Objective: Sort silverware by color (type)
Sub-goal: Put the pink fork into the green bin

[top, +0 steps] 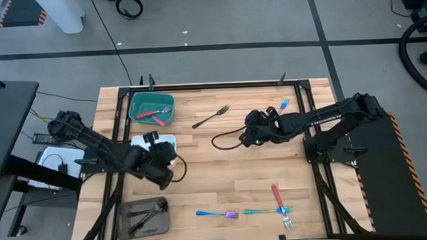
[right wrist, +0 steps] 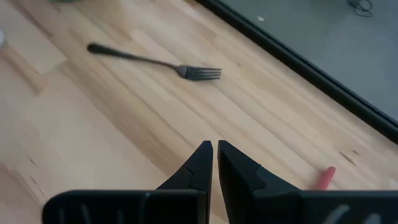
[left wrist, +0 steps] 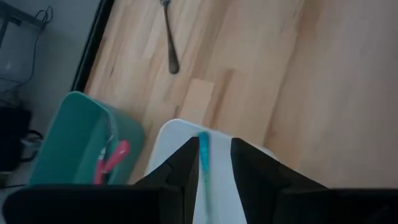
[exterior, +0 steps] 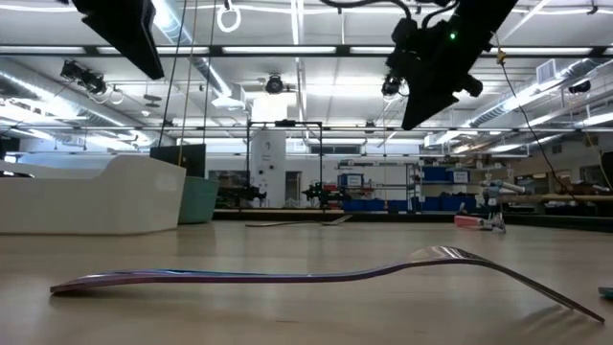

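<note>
With red-handled pieces (top: 153, 113) in the teal tray (top: 136, 101) and dark ones in the grey tray (top: 126, 221), the left gripper (left wrist: 215, 163) is part open above an iridescent utensil (left wrist: 203, 163) in the white tray (left wrist: 169, 134), the right gripper (right wrist: 215, 157) hangs closed and empty, and a black fork (top: 210, 117) and several others remain loose.

Wooden tabletop (top: 222, 177) with trays and scattered silverware.
Three trays sat left: teal tray (top: 136, 117), white tray (top: 168, 140), grey tray (top: 129, 221); a dark fork (top: 210, 117) lay far-centre, iridescent pieces (top: 218, 214) near.

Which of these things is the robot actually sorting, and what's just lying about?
Sorting:
- dark fork
- blue utensil in white tray
- red-handled pieces in teal tray
- iridescent fork, red fork
- dark pieces in grey tray

Lying about:
- cable on floor
</note>
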Robot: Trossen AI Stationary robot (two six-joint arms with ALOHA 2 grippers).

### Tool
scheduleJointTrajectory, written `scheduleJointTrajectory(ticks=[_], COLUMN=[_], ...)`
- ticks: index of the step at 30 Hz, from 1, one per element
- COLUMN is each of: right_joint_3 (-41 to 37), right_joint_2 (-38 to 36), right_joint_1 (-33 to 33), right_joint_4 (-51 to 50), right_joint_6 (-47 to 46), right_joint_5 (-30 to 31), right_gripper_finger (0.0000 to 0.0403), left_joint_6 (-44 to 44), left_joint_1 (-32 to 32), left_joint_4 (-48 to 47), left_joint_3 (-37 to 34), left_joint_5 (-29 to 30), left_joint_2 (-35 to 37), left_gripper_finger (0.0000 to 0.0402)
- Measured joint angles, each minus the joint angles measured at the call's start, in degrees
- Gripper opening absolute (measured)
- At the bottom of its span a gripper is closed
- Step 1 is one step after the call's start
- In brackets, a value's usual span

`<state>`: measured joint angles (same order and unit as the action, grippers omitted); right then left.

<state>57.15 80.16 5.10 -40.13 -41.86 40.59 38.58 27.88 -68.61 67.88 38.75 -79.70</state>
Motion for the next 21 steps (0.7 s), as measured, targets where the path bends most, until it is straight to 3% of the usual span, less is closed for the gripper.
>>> scheduleJointTrajectory(ticks=[4,12,21], right_joint_3=[-0.04,-0.04,-3.56], right_joint_2=[0.02,0.02,0.39], right_joint_1=[-3.04,-12.76,-26.59], right_joint_4=[-0.56,-3.35,-2.00], right_joint_6=[7.59,13.61,17.62], right_joint_5=[-1.83,-6.14,-25.76], right_gripper_finger=[0.0036,0.0037,0.0037], left_joint_6=[-6.67,-19.45,-28.43], left_joint_1=[-5.13,-19.43,-34.38], left_joint_4=[-0.72,-0.84,-0.71], left_joint_3=[0.00,0.00,0.00], left_joint_5=[-0.97,-0.12,-3.45], left_joint_2=[0.00,0.00,-0.02], left_gripper_finger=[0.0103,0.0103,0.0103])
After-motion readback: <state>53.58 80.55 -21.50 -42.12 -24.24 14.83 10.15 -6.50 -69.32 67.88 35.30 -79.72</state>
